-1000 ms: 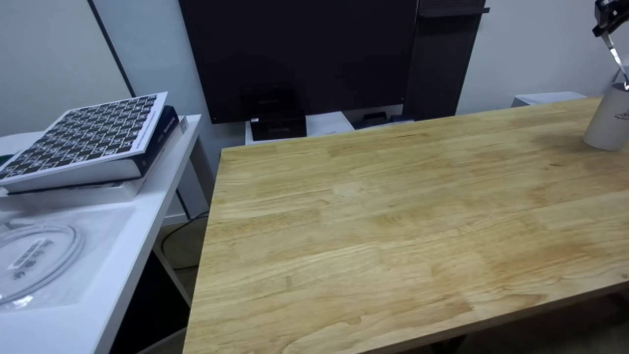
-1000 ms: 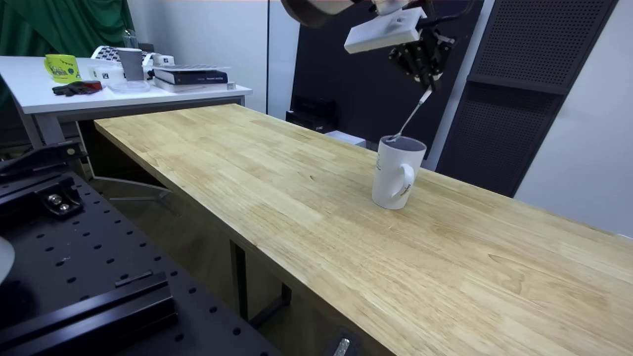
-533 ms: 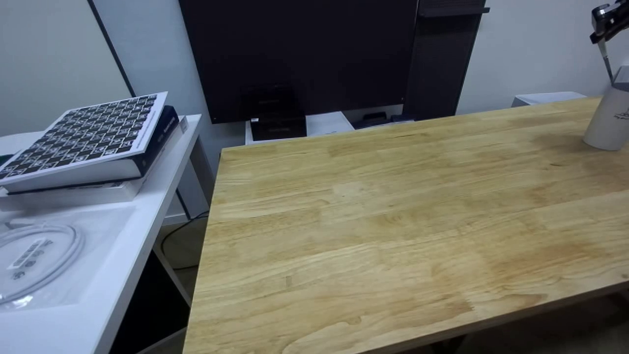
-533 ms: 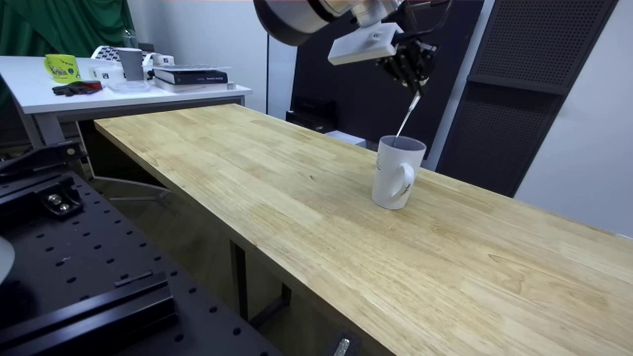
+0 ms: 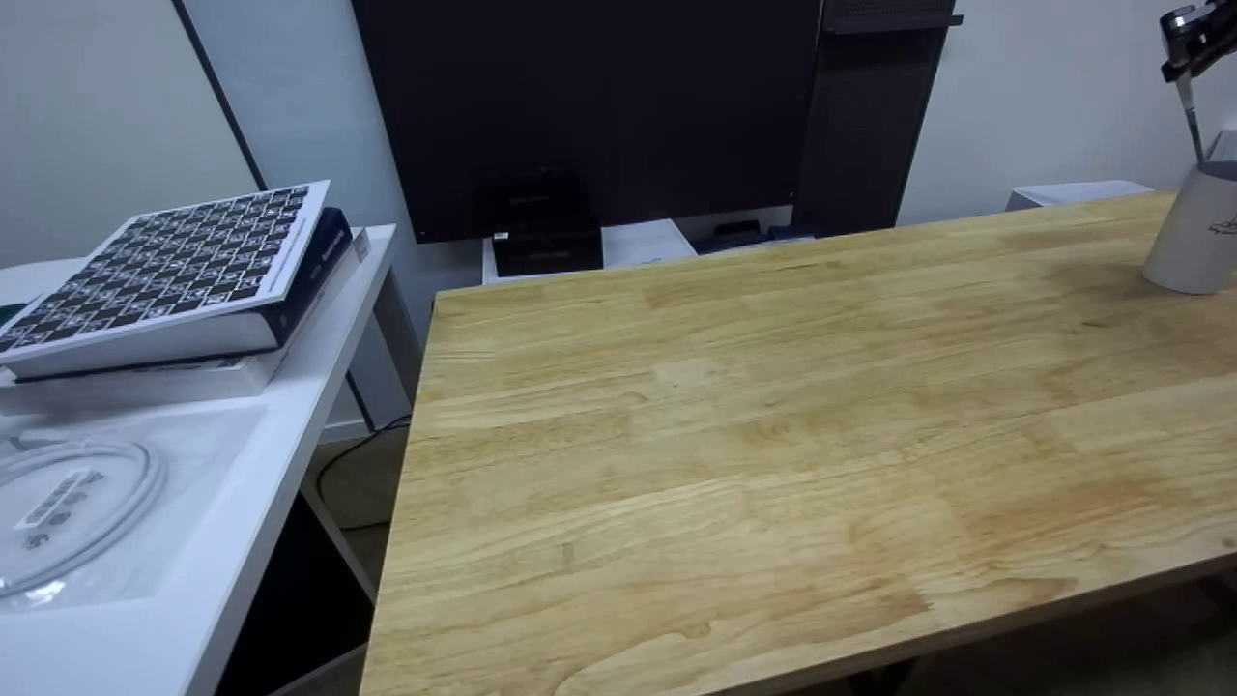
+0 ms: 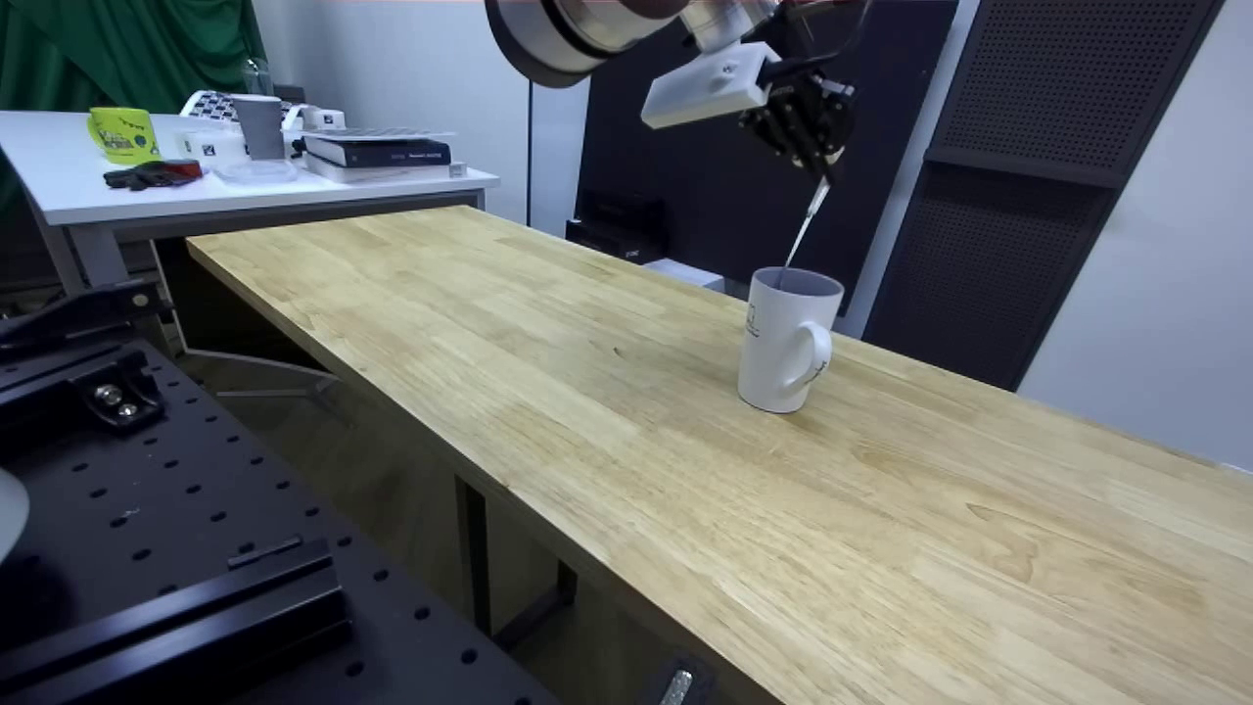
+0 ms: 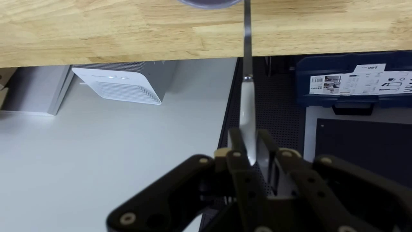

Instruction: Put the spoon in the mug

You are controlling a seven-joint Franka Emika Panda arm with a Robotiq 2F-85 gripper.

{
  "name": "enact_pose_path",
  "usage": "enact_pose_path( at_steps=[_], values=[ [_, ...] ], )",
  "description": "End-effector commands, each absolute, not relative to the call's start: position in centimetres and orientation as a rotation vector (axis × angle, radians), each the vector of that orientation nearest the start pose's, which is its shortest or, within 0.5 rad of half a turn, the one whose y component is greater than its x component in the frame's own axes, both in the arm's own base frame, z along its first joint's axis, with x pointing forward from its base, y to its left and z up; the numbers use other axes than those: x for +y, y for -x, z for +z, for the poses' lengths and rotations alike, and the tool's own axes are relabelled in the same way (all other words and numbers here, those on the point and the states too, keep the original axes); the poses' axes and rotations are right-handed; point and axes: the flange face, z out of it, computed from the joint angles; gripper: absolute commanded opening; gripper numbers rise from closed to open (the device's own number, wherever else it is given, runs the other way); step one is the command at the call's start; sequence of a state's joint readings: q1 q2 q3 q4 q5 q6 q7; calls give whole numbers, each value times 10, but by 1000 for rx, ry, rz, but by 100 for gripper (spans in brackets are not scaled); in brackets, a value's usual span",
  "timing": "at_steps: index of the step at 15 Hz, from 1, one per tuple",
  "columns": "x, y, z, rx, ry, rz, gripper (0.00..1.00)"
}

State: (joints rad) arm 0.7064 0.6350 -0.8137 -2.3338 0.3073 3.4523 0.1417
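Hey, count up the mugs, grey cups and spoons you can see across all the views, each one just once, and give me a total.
Mugs: 2, a tall whitish cylindrical mug and a lime-green cylindrical mug
Grey cups: 1, a grey tapered cup
Spoons: 1, a slender silvery metal spoon with a white handle
Total: 4

A pale mug [image 6: 773,343] stands on the wooden table [image 6: 548,392].

You can't reliably read what's printed on the mug [image 6: 778,338], the navy book [image 6: 377,153] at left or the label [image 7: 360,81] on the blue case [image 7: 331,61].
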Motion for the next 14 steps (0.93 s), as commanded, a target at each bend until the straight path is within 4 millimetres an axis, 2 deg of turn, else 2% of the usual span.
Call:
enact_pose_path(
  at_steps=[1, 9, 10, 11, 14],
  values=[
    [-81, -552, 237, 519, 3224, -1275, 4],
    [-80, -549, 236, 522, 3223, -1263, 4],
    [-80, -549, 236, 521, 3222, -1262, 41],
    [-81, -549, 236, 522, 3224, -1261, 42],
    [-80, -548, 234, 518, 3223, -1250, 60]
  ],
)
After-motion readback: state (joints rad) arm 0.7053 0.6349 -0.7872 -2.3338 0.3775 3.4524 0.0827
